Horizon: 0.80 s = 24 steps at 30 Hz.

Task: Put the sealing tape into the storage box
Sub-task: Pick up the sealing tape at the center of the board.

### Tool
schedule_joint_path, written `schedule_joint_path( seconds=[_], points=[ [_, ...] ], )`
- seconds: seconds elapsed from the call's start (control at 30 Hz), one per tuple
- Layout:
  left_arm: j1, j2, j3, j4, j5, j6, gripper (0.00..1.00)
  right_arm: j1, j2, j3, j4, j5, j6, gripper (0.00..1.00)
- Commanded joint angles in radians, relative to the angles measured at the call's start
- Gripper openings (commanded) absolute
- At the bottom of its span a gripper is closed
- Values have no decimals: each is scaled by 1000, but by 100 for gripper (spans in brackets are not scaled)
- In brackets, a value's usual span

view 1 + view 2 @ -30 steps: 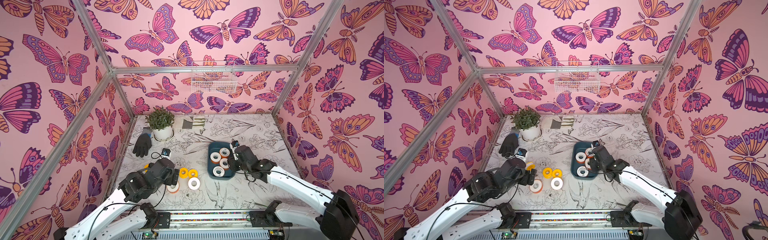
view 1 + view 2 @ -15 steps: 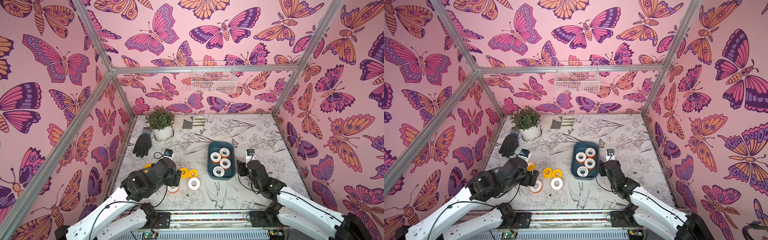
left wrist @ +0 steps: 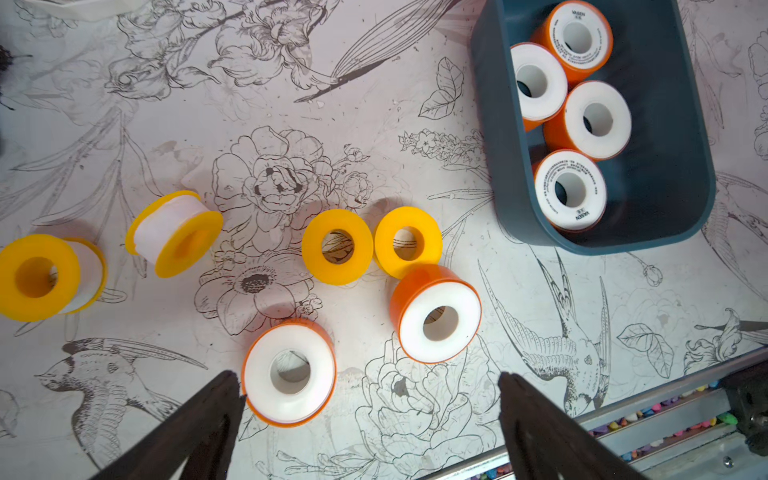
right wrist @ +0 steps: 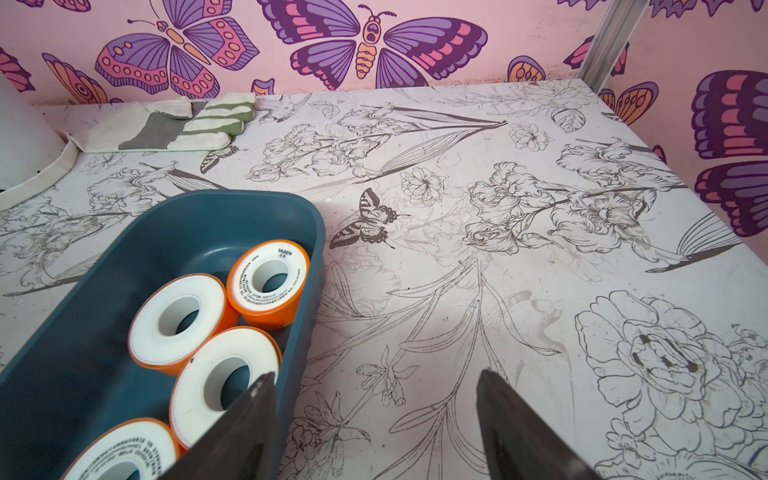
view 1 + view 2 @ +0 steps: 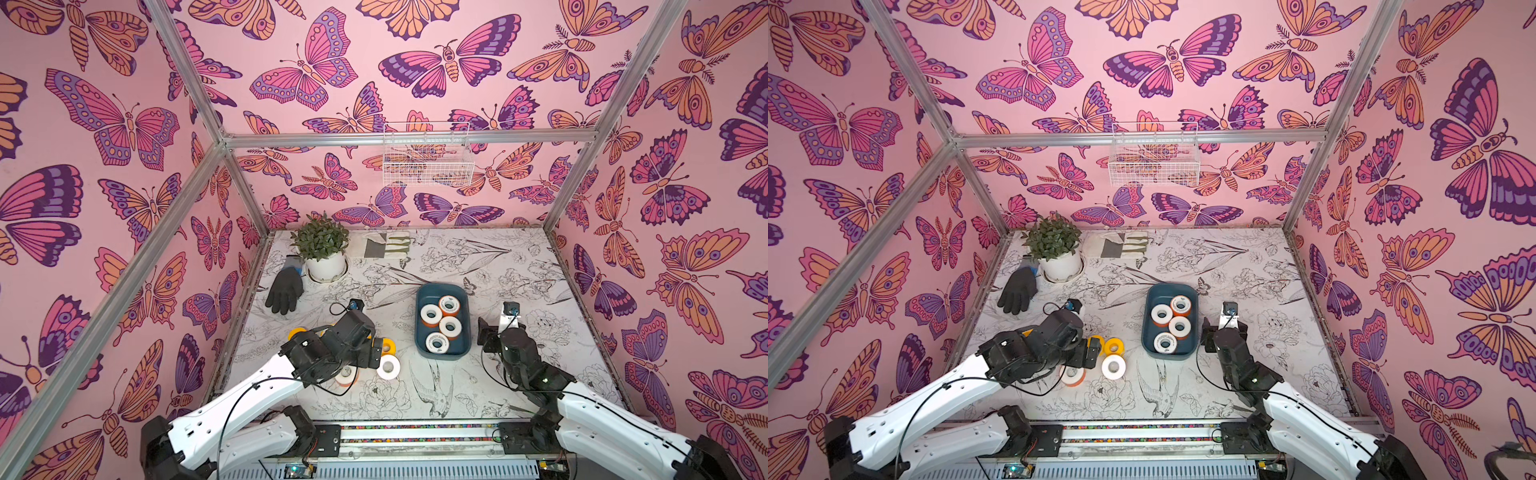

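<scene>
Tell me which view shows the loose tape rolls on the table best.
The left wrist view: all six loose rolls show clearly. In both top views the left arm hides several. The right wrist view shows only stored rolls inside the storage box.

Pink butterfly-print walls (image 5: 374, 62) and aluminium frame bars (image 5: 311, 141) enclose a bench (image 5: 519, 266) printed with grey flowers and birds.

White arms (image 5: 249, 386), black joints (image 5: 324, 353) (thin cables (image 5: 332, 308))
</scene>
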Motion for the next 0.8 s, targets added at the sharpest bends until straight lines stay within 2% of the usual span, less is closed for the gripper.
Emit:
schedule_joint_path(
  seconds=[0.0, 0.37, 0.77],
  points=[
    [-35, 87, -4, 50, 17, -59, 100, -4, 5, 1, 15, 35, 21, 80],
    [-217, 373, 16, 155, -159, -204, 100, -4, 25, 12, 7, 33, 22, 83],
    [-268, 511, 41, 159, -191, -275, 100, -5, 48, 27, -5, 19, 22, 87]
  ],
)
